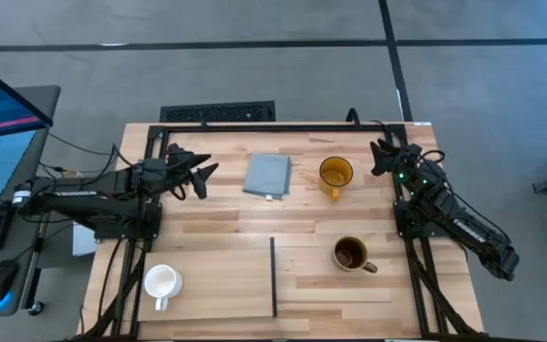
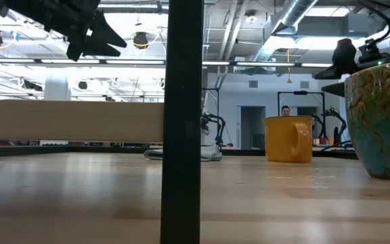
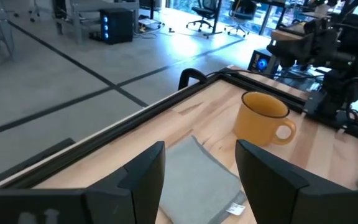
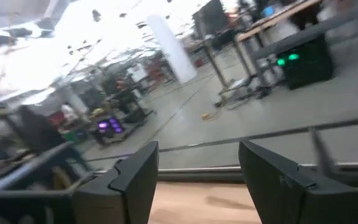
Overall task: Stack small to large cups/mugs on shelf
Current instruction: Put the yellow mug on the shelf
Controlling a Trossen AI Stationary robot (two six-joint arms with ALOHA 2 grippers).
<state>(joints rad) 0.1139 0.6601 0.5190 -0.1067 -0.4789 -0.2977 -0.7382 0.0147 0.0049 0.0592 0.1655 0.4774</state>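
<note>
The small white mug [image 1: 161, 282] stands upright at the left end of the pale wood shelf panel [image 1: 221, 280], whose black strip [image 1: 273, 275] runs along its right edge. The yellow mug [image 1: 335, 174] stands at the far middle and also shows in the left wrist view [image 3: 263, 118]. The dark brown mug [image 1: 350, 254] with a tan handle stands right of the strip. My left gripper [image 1: 202, 174] hovers open, left of the grey-blue pad [image 1: 268, 175]. My right gripper [image 1: 380, 157] hovers open near the far right corner. Neither touches anything.
The grey-blue pad lies flat between my left gripper and the yellow mug. In the low view the black strip [image 2: 181, 122] stands close in front, and the dark mug [image 2: 381, 122] fills the right side. A black frame [image 1: 283, 125] runs along the table's far edge.
</note>
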